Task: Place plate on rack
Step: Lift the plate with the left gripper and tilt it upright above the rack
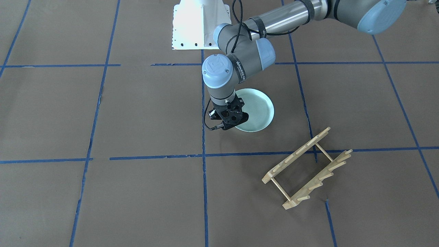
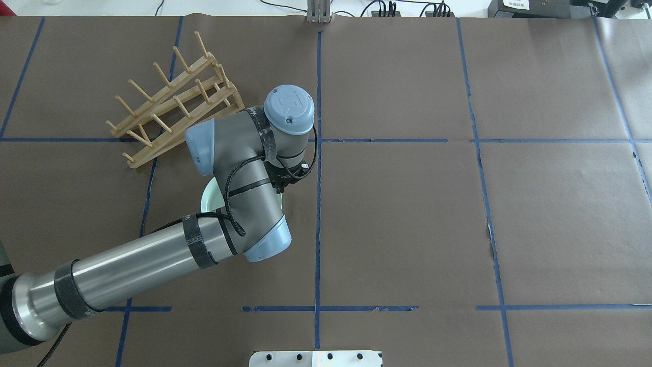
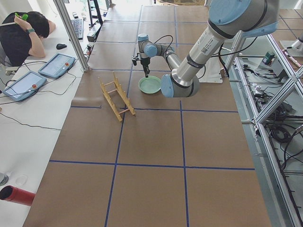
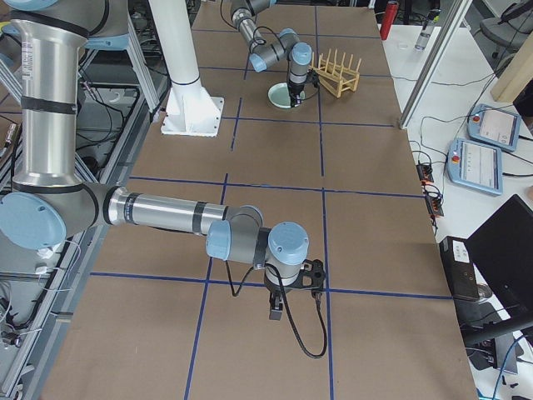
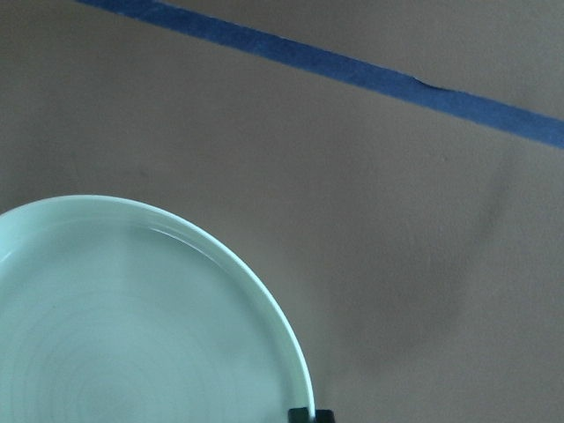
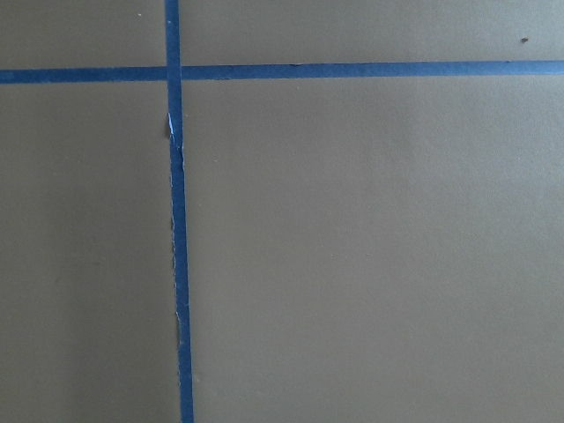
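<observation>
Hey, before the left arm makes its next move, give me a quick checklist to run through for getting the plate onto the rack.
1. Position of left tool at the rim of the plate: ok.
2. Grip closed on plate: ok.
3. Lift started: not ok, plate lies flat on the table.
4. State of rack: upright, slots empty, ok.
5. Clearance from right tool: far from plate and rack, ok.

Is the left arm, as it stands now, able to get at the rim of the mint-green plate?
Yes. The left hand is already closed on the plate's rim, and the wooden rack stands well apart from both.
</observation>
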Robot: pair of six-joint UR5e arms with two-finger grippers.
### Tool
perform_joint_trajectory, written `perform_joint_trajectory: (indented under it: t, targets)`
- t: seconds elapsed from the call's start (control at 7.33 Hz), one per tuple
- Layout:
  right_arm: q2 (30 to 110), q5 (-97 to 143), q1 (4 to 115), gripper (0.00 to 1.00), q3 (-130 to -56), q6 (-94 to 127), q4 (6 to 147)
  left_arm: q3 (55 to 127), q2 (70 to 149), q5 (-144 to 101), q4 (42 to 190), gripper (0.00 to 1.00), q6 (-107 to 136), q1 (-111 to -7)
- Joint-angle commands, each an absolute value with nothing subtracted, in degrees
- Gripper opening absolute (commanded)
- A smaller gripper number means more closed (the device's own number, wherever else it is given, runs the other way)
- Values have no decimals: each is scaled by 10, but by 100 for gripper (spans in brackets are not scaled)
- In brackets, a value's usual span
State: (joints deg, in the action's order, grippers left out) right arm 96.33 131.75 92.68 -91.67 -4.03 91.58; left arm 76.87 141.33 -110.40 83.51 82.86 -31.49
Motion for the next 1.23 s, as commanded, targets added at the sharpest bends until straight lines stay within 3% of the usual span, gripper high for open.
perform_joint_trajectory:
  t: [0.0,0.27,0.41,1.09]
  targets:
    - [963,1317,926,100,-917,-40,916,838,1413,-1110,832,0,828,-326]
    - [963,1317,926,100,-917,-40,916,937,1412,-1153,845,0,854,-380]
    - [963,1317,926,100,-917,-40,916,951,1408,-1183,929,0,880,-420]
    - [963,1317,926,100,-917,-40,916,941,1308,-1252,1463,0,1087,-578]
